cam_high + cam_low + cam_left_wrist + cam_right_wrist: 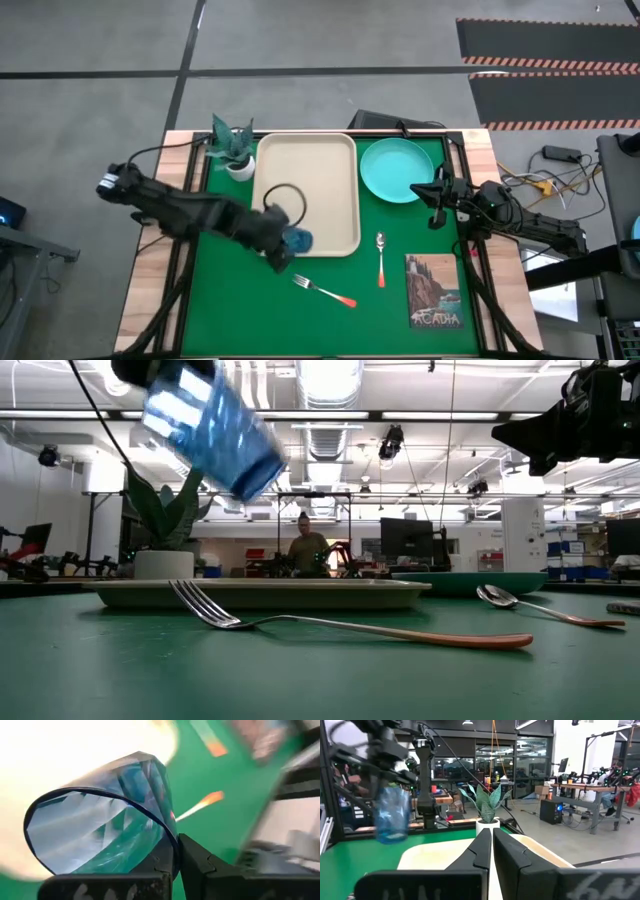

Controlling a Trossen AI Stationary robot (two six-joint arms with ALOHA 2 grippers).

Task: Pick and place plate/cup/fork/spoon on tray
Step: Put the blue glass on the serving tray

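The dark-blue translucent cup [298, 240] hangs tilted above the near edge of the beige tray [320, 160], held by my left gripper [277, 238]; it shows high in the low view [210, 425]. The turquoise plate [395, 168] lies on the green mat right of the tray. The spoon [381, 258] and the fork [325, 290] lie on the mat near the tray's near right corner. My right gripper [437, 195] is shut and empty, raised by the plate's near right rim. My left gripper holds the cup by its wall at the rim [172, 845], one finger outside [200, 862] and the other seemingly inside. The cup is lifted clear of the tray and the mat, tilted, with its open mouth toward the wrist camera.
A white pot with a green plant [235, 152] stands at the tray's far left corner. A picture card marked ACADIA [435, 292] lies at the near right of the mat. A black cable loop [285, 195] lies over the tray. A person [306, 550] stands far behind the table.
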